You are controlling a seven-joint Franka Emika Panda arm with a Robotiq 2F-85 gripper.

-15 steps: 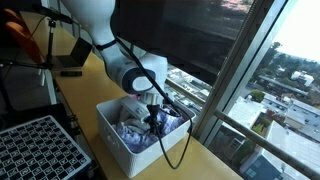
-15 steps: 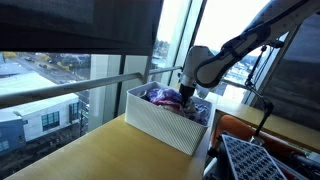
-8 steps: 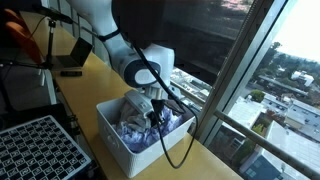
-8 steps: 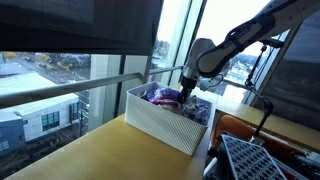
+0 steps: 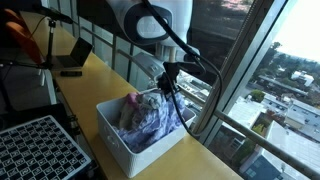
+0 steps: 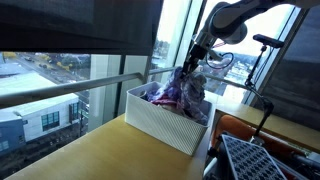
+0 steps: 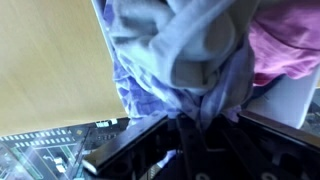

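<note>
Big window glass is filling the far side here, with the city spread out below, and the long wooden table is running right along it. The white arm is hanging in from above. Down on the table the white ribbed bin is sitting close to the glass, packed with clothes. A black grid tray is lying on the near left in an exterior view, just beside the bin. Now the main item: a lavender-grey cloth is hanging stretched up out of the bin, its top bunched well above the rim and its lower folds trailing among the other clothes inside. The gripper is pinching that bunched top, jaws closed tight on the fabric, and in the wrist view the cloth is draping straight off it. A pink garment is peeking out at the right of the wrist view, touching the cloth
</note>
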